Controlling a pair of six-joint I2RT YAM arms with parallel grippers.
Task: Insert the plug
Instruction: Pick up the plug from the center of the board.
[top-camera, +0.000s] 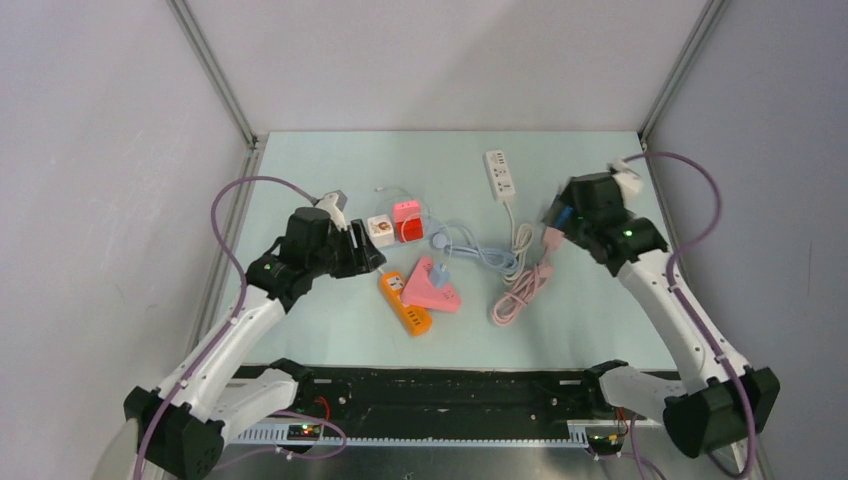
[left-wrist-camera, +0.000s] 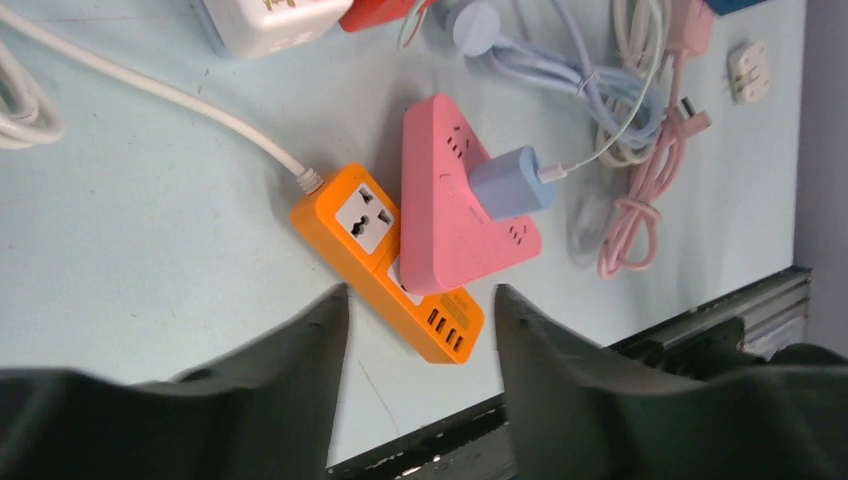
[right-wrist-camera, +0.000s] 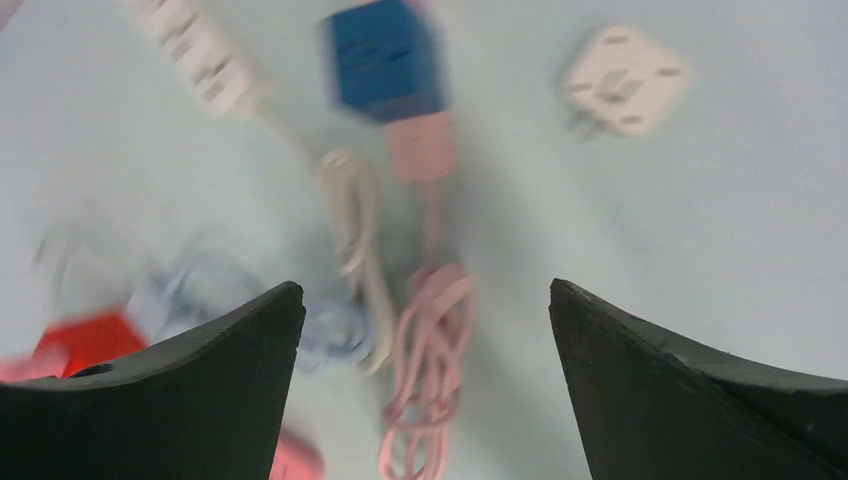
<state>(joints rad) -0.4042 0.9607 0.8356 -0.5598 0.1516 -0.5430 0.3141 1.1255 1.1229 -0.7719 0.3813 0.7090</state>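
A light-blue plug (left-wrist-camera: 510, 182) sits seated in a socket on the pink triangular power strip (left-wrist-camera: 455, 210), which lies partly over an orange power strip (left-wrist-camera: 362, 222). Seen from above, the pink strip (top-camera: 432, 287) and the plug (top-camera: 440, 272) lie at the table's middle. My left gripper (left-wrist-camera: 420, 292) hangs open above the near end of the two strips, with nothing between its fingers. It shows in the top view (top-camera: 370, 256) just left of them. My right gripper (right-wrist-camera: 425, 290) is wide open and empty above a coiled pink cable (right-wrist-camera: 425, 370).
A blue cube on a pink power strip lies beyond the right gripper, a loose white adapter (right-wrist-camera: 622, 80) beside it. A white power strip (top-camera: 500, 173), a white cube (top-camera: 381, 230), a red-pink cube (top-camera: 407, 222) and tangled cables (top-camera: 500, 255) lie around.
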